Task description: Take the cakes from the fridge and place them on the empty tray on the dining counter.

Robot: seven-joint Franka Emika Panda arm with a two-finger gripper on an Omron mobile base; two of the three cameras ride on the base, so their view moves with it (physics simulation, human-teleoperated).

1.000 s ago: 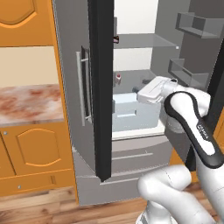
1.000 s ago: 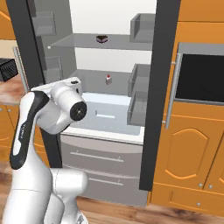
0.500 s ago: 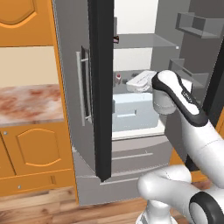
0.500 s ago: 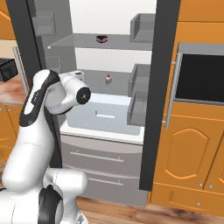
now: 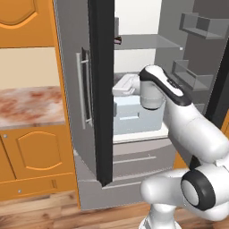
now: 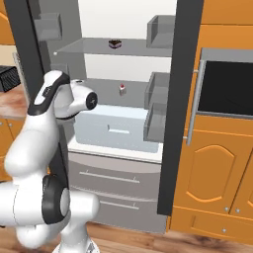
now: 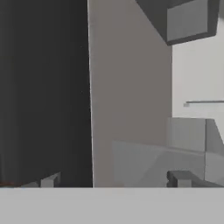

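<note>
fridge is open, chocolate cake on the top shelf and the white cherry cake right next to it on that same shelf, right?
Not quite. The chocolate cake is on the top shelf of the open fridge, but the white cherry cake sits one shelf lower, as the right base view shows.

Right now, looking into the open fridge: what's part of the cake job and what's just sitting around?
Job:
- fridge, doors open
- chocolate cake on the upper shelf
- white cake with red top on the shelf below
- pincer, empty

Just around:
- pale crisper drawer
- door bins
- oven in the orange cabinets
- marble wall counter
</note>
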